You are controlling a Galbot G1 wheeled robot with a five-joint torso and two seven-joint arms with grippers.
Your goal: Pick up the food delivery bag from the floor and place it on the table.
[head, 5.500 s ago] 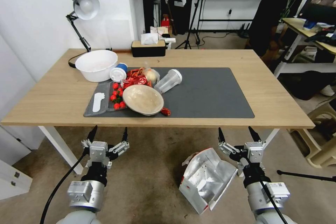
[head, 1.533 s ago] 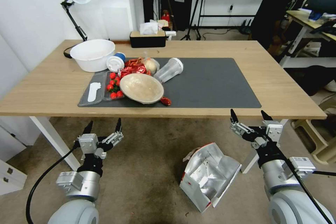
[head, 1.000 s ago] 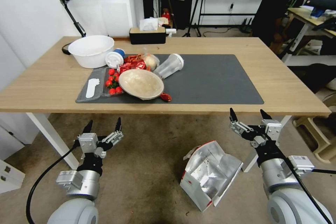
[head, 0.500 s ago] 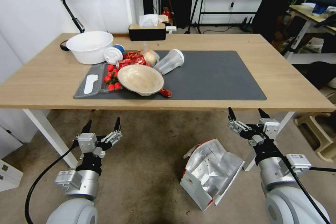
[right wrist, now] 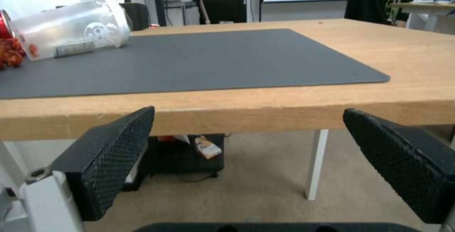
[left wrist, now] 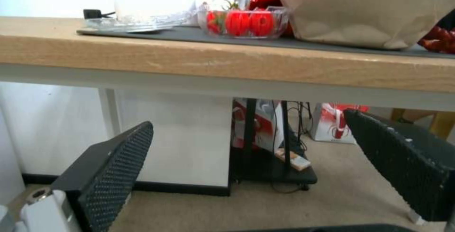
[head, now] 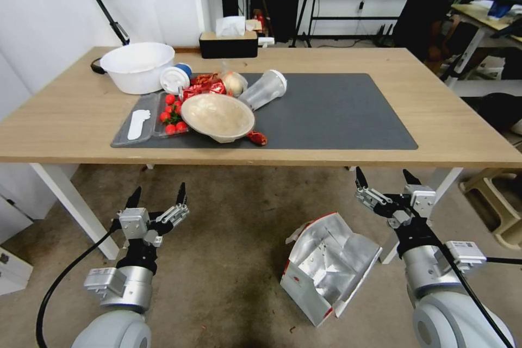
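The food delivery bag [head: 330, 268] lies tipped on the floor [head: 228, 277], foil lining up, untouched, just in front of the bench [head: 462, 136] and beside its right leg. Over the last second the whole head view has shifted, the bench top sitting higher and broader in frame: the camera has moved; the bag has not. The right tool [head: 388, 187] hangs above and just right of the bag, fingers spread wide, holding nothing. The left tool [head: 155, 201] is parked well to the left, also wide and empty. Judgement: pickup not yet begun; the robot is only repositioning for its reach.
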